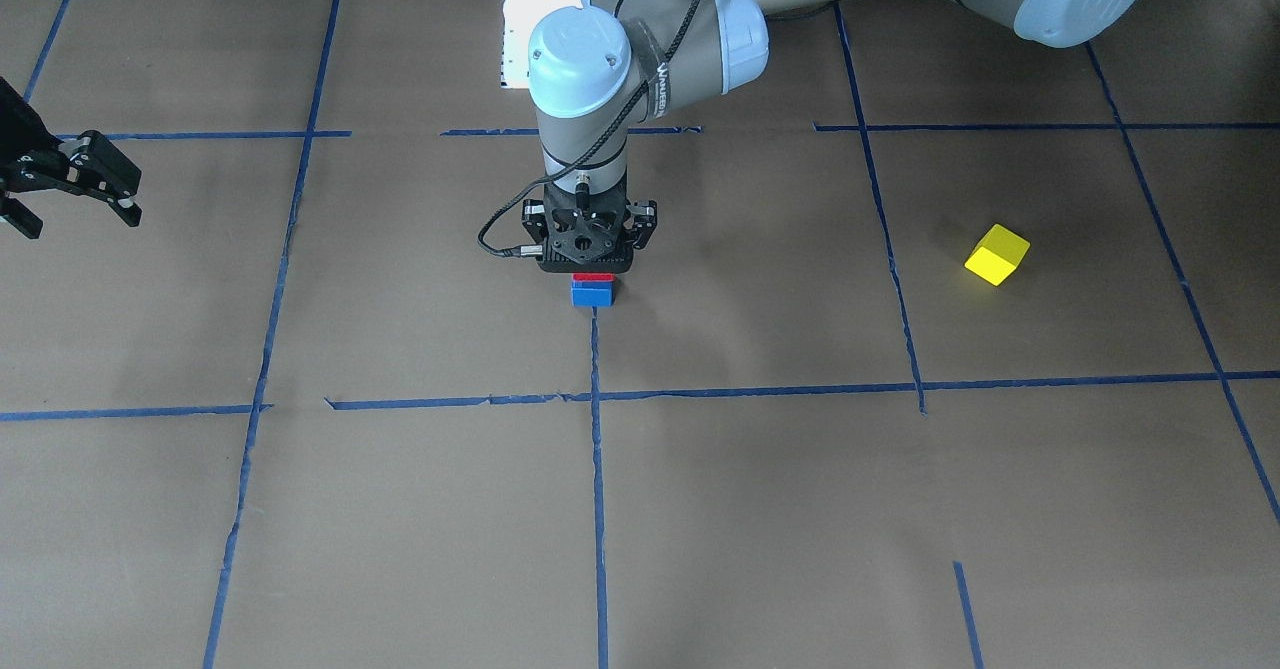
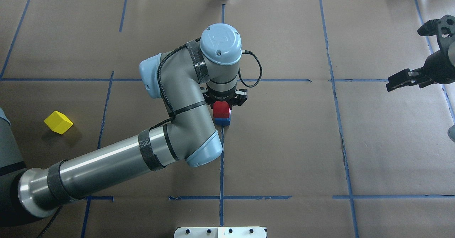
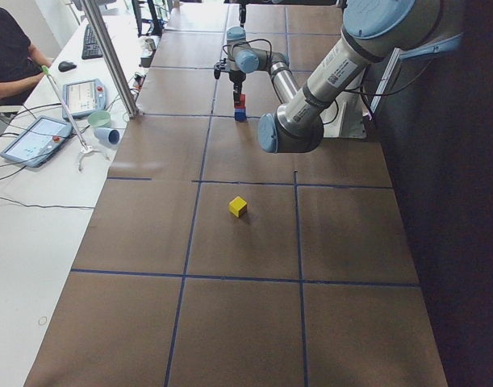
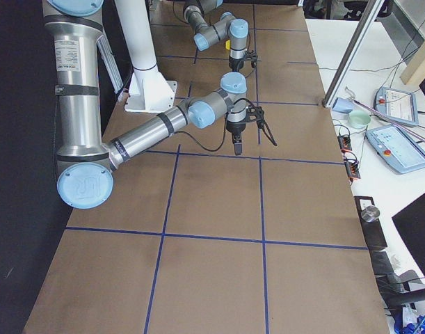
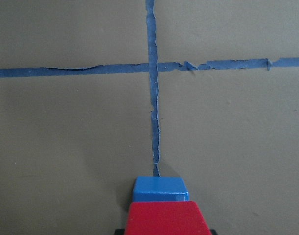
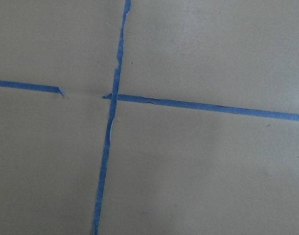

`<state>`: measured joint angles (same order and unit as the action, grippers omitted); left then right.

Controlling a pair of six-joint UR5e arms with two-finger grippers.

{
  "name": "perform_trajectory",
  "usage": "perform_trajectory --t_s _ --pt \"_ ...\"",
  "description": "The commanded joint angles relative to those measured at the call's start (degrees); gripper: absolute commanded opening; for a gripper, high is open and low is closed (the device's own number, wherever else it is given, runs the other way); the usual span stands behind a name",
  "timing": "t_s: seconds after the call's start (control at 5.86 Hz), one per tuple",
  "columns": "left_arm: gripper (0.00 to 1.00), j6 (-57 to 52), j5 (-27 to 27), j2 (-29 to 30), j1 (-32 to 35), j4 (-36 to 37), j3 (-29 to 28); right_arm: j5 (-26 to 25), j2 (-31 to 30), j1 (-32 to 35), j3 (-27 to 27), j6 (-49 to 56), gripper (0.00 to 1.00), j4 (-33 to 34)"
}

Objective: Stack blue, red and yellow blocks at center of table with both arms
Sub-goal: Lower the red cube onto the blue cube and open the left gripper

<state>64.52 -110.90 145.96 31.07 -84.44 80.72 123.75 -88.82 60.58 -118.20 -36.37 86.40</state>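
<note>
The red block [image 2: 221, 109] is held just above the blue block [image 2: 222, 121], edges not yet in line. The blue block stands at the middle of the counter [image 1: 760, 509], on the end of a blue tape line [image 5: 151, 98] that runs towards a crossing of the grid. That spot suits the task, since the tape marks the centre and gives both arms a shared reference.

The left pincer [image 2: 223, 102] points straight down over the red block, its jaws on either side of it. The vertical pose keeps the block level as it meets the one below. The jaws are still gripping the block.

Only one of the three colours is therefore in place, and this step looks like the setting-down of the second layer.

The yellow block [image 1: 997, 254] lies alone on the counter, well apart from the other two on the robot's left side and turned at an angle to the grid. It probably comes next.

The right pincer [image 1: 82, 221] hangs above the counter far out on the robot's right with its jaws apart and nothing between them. Its wrist view shows only paper and tape. Parked there, it leaves the centre free for the left arm.
</note>
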Motion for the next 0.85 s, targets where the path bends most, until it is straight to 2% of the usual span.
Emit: perform_trajectory --t_s 0.0,0.68 --pt "0.00 -0.10 -0.02 -0.24 -0.49 -1.06 -0.55 0.00 0.05 -0.03 -0.10 -0.02 1.00 0.00" --pt "0.02 -0.54 1.83 -0.06 -0.75 -2.56 -1.35 0.00 0.05 -0.03 -0.01 -0.02 1.00 0.00"
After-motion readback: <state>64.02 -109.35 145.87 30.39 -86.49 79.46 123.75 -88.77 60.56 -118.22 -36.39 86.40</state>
